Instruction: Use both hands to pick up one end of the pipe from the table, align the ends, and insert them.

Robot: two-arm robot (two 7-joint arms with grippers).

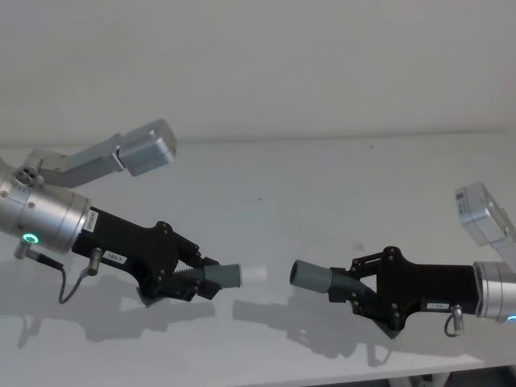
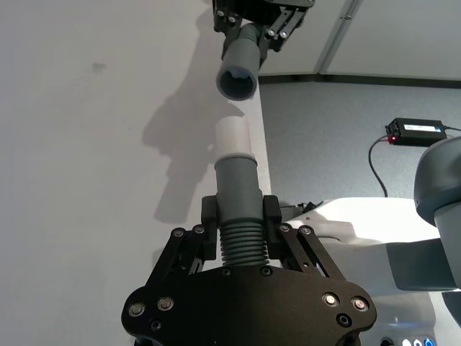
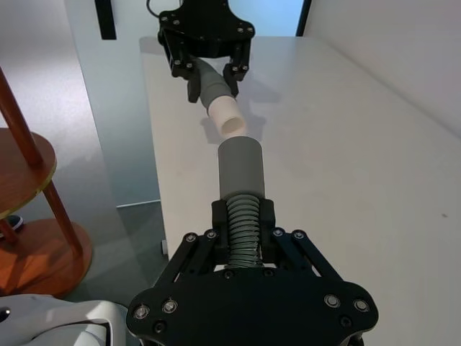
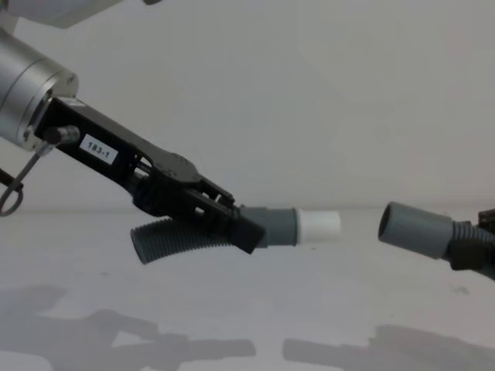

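Alignment check: both pipe halves held above the desk (image 1: 322, 177).
Left tool (image 1: 197, 278) clenches the white-tipped piece (image 1: 230, 276); right tool (image 1: 355, 290) clenches the open-mouthed piece (image 1: 316, 276). Square your axes before closing the gap.

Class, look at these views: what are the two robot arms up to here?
The left end effector grips a ribbed hose piece with a white tip. The right end effector grips the other hose piece, whose open mouth faces that tip. Both are held above the table, nearly aligned, a gap between them; not yet inserted.
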